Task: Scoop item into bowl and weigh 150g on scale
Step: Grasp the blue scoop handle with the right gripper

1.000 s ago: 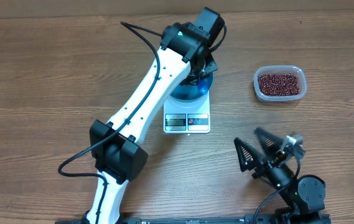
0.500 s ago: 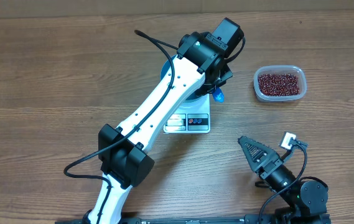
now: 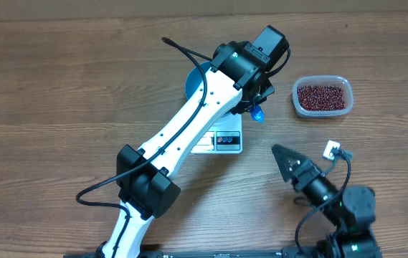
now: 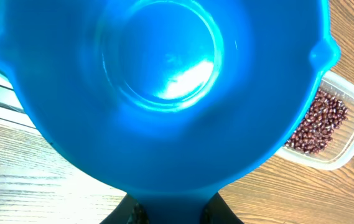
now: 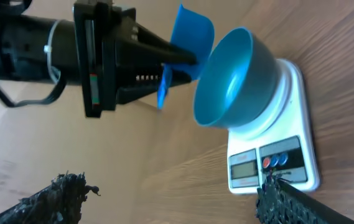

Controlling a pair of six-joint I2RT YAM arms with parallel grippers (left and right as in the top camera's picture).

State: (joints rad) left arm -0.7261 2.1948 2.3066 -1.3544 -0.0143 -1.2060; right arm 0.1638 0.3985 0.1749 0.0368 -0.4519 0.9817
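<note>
Your left hand is pinched on the handle of the small blue scoop. From overhead, the scoop hangs at about 4 o'clock from the bowl, between it and the clear tub. The bowl sits on the white scale, whose display and buttons run along its 6 o'clock edge. The beans lie heaped in the tub, at 3 o'clock from the bowl and apart from it. Your right hand is at 5 o'clock above the counter, with its fingers spread wide and gripping nothing.
</note>
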